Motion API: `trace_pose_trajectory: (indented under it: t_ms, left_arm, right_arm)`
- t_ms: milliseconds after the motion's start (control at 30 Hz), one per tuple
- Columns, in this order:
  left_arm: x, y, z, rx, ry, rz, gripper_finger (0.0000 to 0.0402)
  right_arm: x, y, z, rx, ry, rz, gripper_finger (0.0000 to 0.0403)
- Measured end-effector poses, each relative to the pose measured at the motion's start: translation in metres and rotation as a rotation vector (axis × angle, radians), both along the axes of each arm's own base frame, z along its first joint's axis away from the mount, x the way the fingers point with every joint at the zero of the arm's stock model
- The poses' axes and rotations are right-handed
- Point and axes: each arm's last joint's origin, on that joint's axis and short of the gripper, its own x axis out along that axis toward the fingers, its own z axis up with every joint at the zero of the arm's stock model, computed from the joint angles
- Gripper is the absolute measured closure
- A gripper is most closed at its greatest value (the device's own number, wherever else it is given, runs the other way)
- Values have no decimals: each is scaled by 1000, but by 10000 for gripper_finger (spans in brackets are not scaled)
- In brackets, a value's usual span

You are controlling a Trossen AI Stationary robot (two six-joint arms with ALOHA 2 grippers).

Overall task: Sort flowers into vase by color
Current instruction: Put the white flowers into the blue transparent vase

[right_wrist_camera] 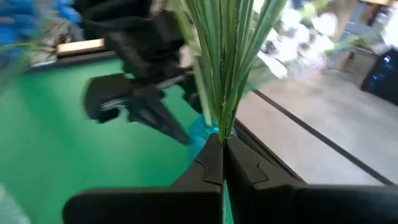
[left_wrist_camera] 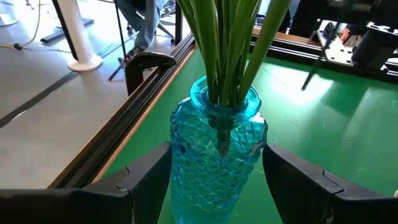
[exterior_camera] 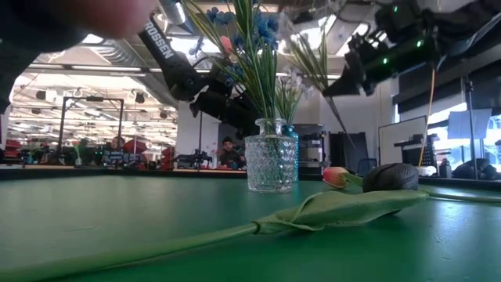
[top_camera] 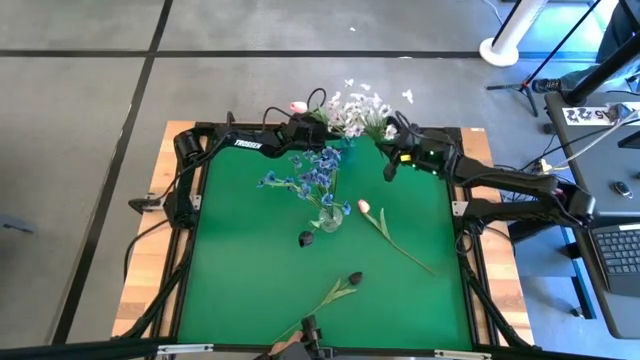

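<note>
A blue glass vase [left_wrist_camera: 217, 155] at the table's far edge holds several green stalks with white blossoms [top_camera: 352, 110]. My left gripper [left_wrist_camera: 217, 183] has it between its fingers. My right gripper [right_wrist_camera: 222, 152], close beside the vase on its right, is shut on a spray of green stalks [right_wrist_camera: 227, 68]. A clear vase [top_camera: 330, 215] with blue blossoms [top_camera: 318, 172] stands mid-table. Lying flat on the green mat are a pink tulip [top_camera: 385, 232] and a near-black tulip [top_camera: 340, 290]. My left gripper has one finger [left_wrist_camera: 146, 180] on each side of the blue vase's belly [left_wrist_camera: 180, 168], coming in nearly level from the table's left. The vase stands upright on the mat. My right gripper pinches the spray's stalks [right_wrist_camera: 225, 127] between its fingertips, coming in from the table's right. The stalks fan upward from the fingers, and a thin stem end [exterior_camera: 338, 113] hangs below, clear of the table.
The black table frame [left_wrist_camera: 134, 99] runs close behind the blue vase. A pink blossom [top_camera: 298, 107] shows at the far edge by my left arm. A person's hand [top_camera: 285, 350] is at the near edge. The mat's left edge is bare.
</note>
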Motion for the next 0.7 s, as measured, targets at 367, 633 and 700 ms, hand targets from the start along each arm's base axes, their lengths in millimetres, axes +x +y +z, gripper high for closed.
trace_pose_trajectory:
  t_ms: [367,633,700]
  left_arm:
    - [0,0,0,-7,-5,-20,156]
    - [0,-1,0,-13,-9,-38,156]
    - [0,-1,0,-13,-9,-38,156]
  right_arm:
    - [10,-42,-38,-8,-96,-73,402]
    - [33,-57,-41,4,-142,3,402]
    - [40,-60,-42,22,-146,34,402]
